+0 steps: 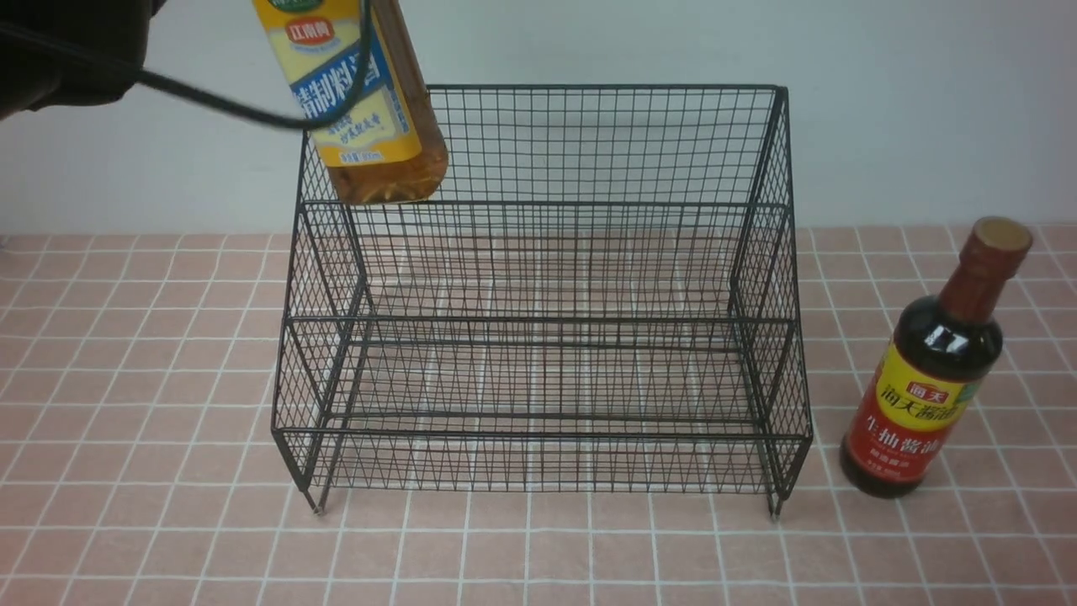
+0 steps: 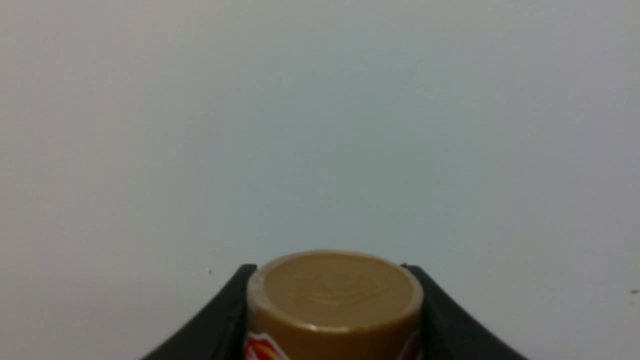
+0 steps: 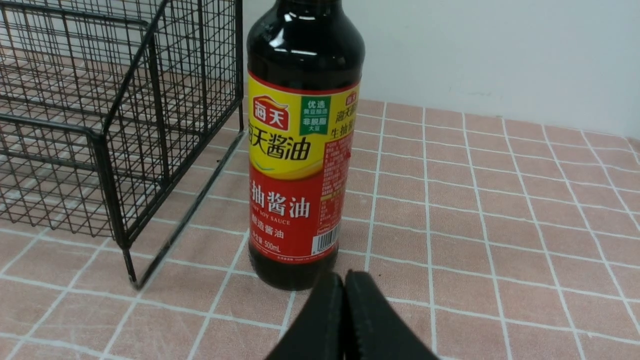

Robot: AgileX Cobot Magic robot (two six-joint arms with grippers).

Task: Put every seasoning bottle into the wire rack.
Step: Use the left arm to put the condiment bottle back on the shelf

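Note:
The clear amber bottle (image 1: 370, 109) with the yellow-blue label hangs in the air, tilted, its base over the back left corner of the black wire rack (image 1: 538, 319). Its top is cut off by the front view's upper edge. In the left wrist view my left gripper (image 2: 328, 270) is shut on this bottle just below its tan cap (image 2: 334, 295). The dark bottle (image 1: 925, 396) with the brown cap stands upright on the table right of the rack. My right gripper (image 3: 344, 280) is shut and empty, well back from the dark bottle and above the table.
The rack (image 3: 105, 135) stands on a pink tiled tabletop (image 1: 135, 421) before a white wall. A black cable (image 1: 219, 105) from my left arm crosses in front of the amber bottle. Both tiers of the rack hold nothing.

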